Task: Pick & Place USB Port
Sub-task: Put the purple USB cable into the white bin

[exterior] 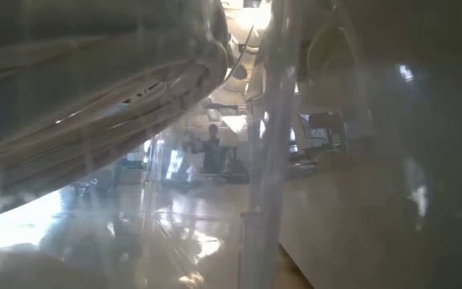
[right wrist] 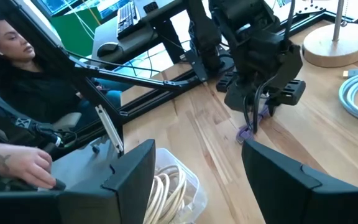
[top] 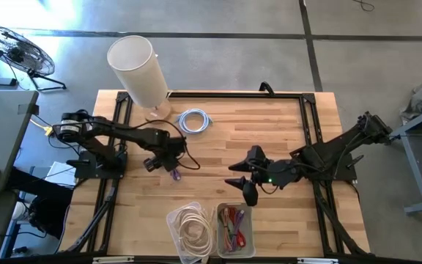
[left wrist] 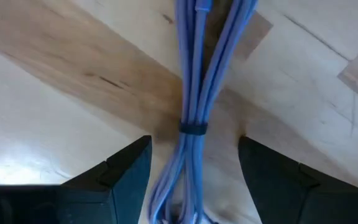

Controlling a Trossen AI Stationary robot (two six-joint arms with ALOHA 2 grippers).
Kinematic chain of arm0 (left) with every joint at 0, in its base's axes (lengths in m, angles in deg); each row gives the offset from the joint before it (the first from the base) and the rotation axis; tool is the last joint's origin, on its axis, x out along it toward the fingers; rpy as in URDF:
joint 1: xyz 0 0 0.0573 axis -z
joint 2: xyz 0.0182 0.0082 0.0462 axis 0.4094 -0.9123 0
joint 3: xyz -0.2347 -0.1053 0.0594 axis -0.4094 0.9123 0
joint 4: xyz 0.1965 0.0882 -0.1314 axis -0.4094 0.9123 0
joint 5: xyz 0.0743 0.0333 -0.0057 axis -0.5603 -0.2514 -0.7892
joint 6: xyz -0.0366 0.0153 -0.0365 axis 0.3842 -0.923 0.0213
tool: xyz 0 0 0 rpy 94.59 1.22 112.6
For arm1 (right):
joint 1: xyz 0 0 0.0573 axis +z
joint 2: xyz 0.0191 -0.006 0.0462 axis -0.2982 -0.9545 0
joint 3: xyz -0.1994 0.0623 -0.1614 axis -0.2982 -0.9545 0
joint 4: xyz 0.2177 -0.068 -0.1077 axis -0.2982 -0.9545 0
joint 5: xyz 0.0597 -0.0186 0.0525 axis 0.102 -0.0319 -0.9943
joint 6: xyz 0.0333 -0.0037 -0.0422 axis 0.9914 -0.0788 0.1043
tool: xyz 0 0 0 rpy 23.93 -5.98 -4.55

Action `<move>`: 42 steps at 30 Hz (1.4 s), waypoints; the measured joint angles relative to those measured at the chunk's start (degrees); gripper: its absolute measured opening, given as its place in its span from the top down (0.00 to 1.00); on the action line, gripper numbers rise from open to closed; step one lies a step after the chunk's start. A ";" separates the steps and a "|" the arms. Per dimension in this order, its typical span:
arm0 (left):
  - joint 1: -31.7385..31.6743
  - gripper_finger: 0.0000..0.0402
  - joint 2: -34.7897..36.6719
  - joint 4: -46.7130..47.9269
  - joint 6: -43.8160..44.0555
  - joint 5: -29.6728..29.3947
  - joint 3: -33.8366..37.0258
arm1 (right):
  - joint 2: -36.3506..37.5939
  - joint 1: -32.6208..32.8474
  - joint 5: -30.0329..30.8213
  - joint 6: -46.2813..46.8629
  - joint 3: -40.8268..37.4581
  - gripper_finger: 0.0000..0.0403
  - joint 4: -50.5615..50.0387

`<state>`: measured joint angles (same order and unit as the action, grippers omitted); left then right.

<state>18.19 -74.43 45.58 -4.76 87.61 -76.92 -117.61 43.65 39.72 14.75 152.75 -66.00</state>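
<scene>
Purple cable bundle (left wrist: pixel 190 118) lies between open left end effector (left wrist: pixel 191 174) fingers.

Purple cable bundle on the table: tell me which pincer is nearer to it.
Left. The left pincer straddles the purple cable bundle, open. The right pincer waits open, well off to the bundle's right in the high view.

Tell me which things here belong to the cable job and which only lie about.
Job things:
- purple cable bundle
- left gripper, jaws open around it
- two bins: white cables, coloured cables

Lying about:
- white lamp
- light blue coil
- right gripper, waiting open
</scene>
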 joint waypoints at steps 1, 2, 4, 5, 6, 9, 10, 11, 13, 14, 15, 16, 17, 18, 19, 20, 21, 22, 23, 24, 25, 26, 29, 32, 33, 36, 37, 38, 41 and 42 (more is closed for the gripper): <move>-0.02 0.41 0.06 -0.82 -0.01 -0.03 0.43 | 0.00 0.00 0.06 0.00 -0.02 0.42 0.10; -0.02 0.41 0.11 -1.41 -0.03 0.00 0.62 | 0.00 0.00 0.08 0.00 0.00 0.42 0.10; -0.02 0.41 0.15 -2.28 -0.53 -0.03 0.91 | 0.00 -0.02 0.09 -0.08 0.00 0.42 0.11; -0.02 0.41 0.15 -2.66 -1.24 -0.05 1.02 | 0.00 0.00 0.09 -0.18 0.00 0.42 0.13; -0.02 0.41 -0.02 -2.98 -1.77 -0.18 1.09 | 0.00 0.00 0.08 -0.20 -0.01 0.42 0.14; -0.01 0.46 -0.11 -2.92 -1.19 -0.28 1.12 | 0.00 0.00 0.06 -0.35 -0.01 0.42 0.14; -0.02 0.49 -0.14 -2.68 -0.88 -0.24 1.13 | 0.00 0.00 -0.03 -0.54 0.00 0.42 0.14; 0.00 0.53 -0.15 -2.49 -0.73 -0.17 1.13 | 0.00 0.00 -0.33 -0.67 0.00 0.42 0.14; 0.02 0.62 -0.17 -2.04 0.73 0.24 1.15 | 0.00 0.00 -0.68 -1.71 -0.01 0.42 0.22; 0.00 0.67 -0.17 -1.86 1.74 0.62 1.17 | 0.00 0.00 -0.67 -2.30 -0.01 0.42 0.32; 0.00 0.73 -0.20 -1.75 2.71 1.02 1.19 | -0.02 0.00 -0.62 -2.83 -0.02 0.42 0.42; 0.00 0.80 -0.21 -1.90 3.90 1.09 1.18 | -0.01 0.00 -0.56 -3.09 -0.02 0.42 0.45; 0.00 0.87 -0.22 -1.99 5.12 1.09 1.13 | -0.01 0.00 -0.47 -3.51 -0.01 0.42 0.43; -0.02 0.92 -0.21 -1.80 6.67 1.09 1.06 | -0.02 0.00 -0.44 -4.14 -0.01 0.42 0.44; -0.02 0.95 -0.20 -2.00 8.61 1.03 1.08 | -0.02 0.00 -0.44 -4.58 -0.01 0.42 0.49; 0.00 0.95 -0.22 -1.88 10.43 0.87 1.01 | -0.02 0.00 -0.42 -5.20 0.00 0.42 0.63; 0.00 0.95 -0.22 -1.81 12.19 0.67 1.00 | -0.02 0.00 -0.42 -5.81 0.00 0.42 0.84; 0.00 0.95 -0.16 -1.75 13.82 0.89 1.00 | -0.02 0.00 -0.41 -6.51 -0.02 0.42 1.12; 0.00 0.95 -0.11 -1.68 15.49 1.33 1.00 | -0.02 0.00 -0.41 -7.40 0.00 0.42 1.51; -0.02 0.96 -0.11 -1.66 17.52 2.19 1.00 | -0.02 0.00 -0.40 -8.39 0.00 0.42 1.95; -0.07 0.97 -0.11 -1.70 19.64 3.50 1.02 | -0.02 0.00 -0.40 -9.55 0.00 0.42 2.65; -0.16 0.97 -0.11 -1.77 21.62 4.60 1.04 | -0.02 0.00 -0.40 -10.86 0.00 0.42 3.43; -0.11 0.97 0.10 -1.72 25.56 8.70 0.45 | -0.02 0.02 -0.46 -15.65 -0.01 0.42 6.12; 0.09 0.97 1.53 -0.62 28.89 13.22 -0.69 | -0.02 0.48 -0.44 -19.90 -0.02 0.42 8.44; 0.06 0.97 2.59 -0.36 30.03 13.97 -1.30 | -0.02 0.76 -0.47 -21.23 0.00 0.42 8.92; 0.74 0.97 5.80 2.72 34.76 13.69 -3.79 | -0.02 1.59 -0.32 -24.57 -0.01 0.42 9.15; 0.87 0.97 7.04 4.50 36.55 12.91 -4.76 | -0.02 1.86 -0.18 -25.53 -0.01 0.42 9.15; 0.93 0.97 8.48 6.23 38.01 12.45 -5.89 | -0.02 2.04 0.15 -26.47 -0.02 0.42 9.14; 1.54 0.97 13.07 7.86 41.33 11.54 -9.63 | -0.02 2.64 2.57 -28.91 -0.01 0.42 9.12; 1.73 0.97 14.66 8.76 42.24 11.26 -10.80 | -0.02 2.81 3.80 -29.77 0.00 0.42 9.10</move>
<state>19.92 -59.77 54.34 37.48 98.87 -87.72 -117.63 46.47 43.52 -15.02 152.74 -56.90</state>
